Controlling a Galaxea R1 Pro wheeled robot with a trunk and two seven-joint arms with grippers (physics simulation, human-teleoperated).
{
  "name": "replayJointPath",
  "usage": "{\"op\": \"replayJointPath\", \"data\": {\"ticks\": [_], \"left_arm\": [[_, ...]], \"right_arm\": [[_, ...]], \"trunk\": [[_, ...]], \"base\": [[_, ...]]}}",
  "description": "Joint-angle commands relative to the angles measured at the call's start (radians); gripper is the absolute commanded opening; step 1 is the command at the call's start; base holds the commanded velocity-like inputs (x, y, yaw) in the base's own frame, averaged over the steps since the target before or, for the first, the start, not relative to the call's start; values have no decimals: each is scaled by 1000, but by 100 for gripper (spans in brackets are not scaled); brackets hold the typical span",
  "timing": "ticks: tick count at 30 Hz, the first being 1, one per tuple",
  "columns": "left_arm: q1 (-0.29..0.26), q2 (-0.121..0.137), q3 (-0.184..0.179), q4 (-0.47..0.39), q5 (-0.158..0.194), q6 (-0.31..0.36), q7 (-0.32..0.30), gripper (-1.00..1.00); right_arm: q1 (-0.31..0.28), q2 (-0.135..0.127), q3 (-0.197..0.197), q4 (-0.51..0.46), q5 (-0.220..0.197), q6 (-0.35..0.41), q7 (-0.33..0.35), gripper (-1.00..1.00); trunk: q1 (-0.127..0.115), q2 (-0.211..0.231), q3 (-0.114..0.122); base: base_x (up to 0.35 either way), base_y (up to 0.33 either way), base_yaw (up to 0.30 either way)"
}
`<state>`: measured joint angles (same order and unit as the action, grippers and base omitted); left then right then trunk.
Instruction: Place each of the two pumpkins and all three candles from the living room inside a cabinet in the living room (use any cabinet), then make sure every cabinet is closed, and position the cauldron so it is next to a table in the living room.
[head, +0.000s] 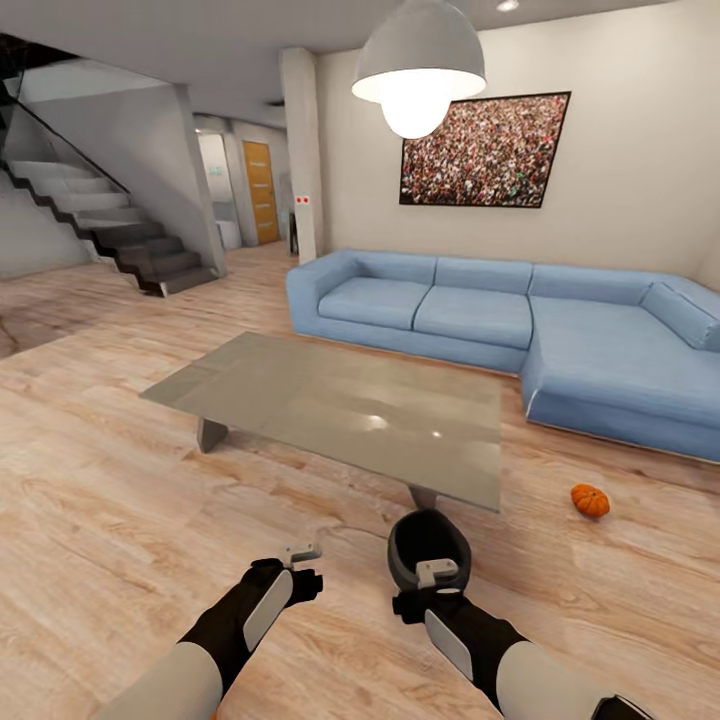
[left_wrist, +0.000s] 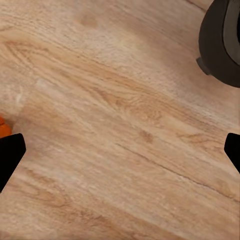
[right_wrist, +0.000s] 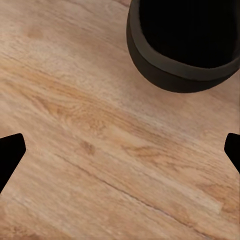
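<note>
The black cauldron (head: 428, 545) sits on the wood floor just in front of the table's (head: 330, 400) near right leg, its wide mouth showing. My right gripper (head: 432, 598) hovers right in front of it, open and empty. In the right wrist view the cauldron's rim (right_wrist: 175, 75) lies beyond the spread right gripper (right_wrist: 120, 150). My left gripper (head: 300, 580) is open over bare floor, to the left of the cauldron (left_wrist: 220, 45). One orange pumpkin (head: 590, 500) rests on the floor to the right, near the sofa. A sliver of orange (left_wrist: 2, 127) touches the left wrist view's edge.
A blue corner sofa (head: 520, 320) stands behind the table. Stairs (head: 110, 225) rise at the far left, with a hallway and an orange door (head: 260, 190) beyond. A pendant lamp (head: 418, 70) hangs over the table. Open floor lies to the left.
</note>
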<state>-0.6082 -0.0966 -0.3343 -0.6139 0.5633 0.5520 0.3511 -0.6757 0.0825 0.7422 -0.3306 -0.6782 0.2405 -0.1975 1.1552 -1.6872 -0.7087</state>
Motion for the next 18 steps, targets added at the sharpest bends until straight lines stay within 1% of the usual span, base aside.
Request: {"op": "replayJointPath", "data": {"ticks": [1, 3, 5, 10, 18], "left_arm": [[-1, 1, -5, -1, 10, 2, 9, 100], [-1, 2, -5, -1, 10, 2, 9, 100], [-1, 2, -5, -1, 10, 2, 9, 100], [-1, 3, -5, -1, 10, 2, 9, 100], [-1, 3, -5, -1, 10, 2, 9, 100]], "right_arm": [[-1, -1, 8, -2, -9, -3, -8, 100], [-1, -1, 9, -2, -8, -37, -7, 100], [-1, 0, 10, -2, -1, -50, -7, 100], [-1, -1, 10, -2, 13, -57, -5, 100], [-1, -2, 9, -2, 15, -60, -1, 100]], "trunk": [[0, 0, 0], [0, 0, 0], [0, 0, 0], [0, 0, 0], [0, 0, 0]], "base": [[0, 0, 75], [0, 0, 34], [0, 0, 8], [0, 0, 2], [0, 0, 0]]}}
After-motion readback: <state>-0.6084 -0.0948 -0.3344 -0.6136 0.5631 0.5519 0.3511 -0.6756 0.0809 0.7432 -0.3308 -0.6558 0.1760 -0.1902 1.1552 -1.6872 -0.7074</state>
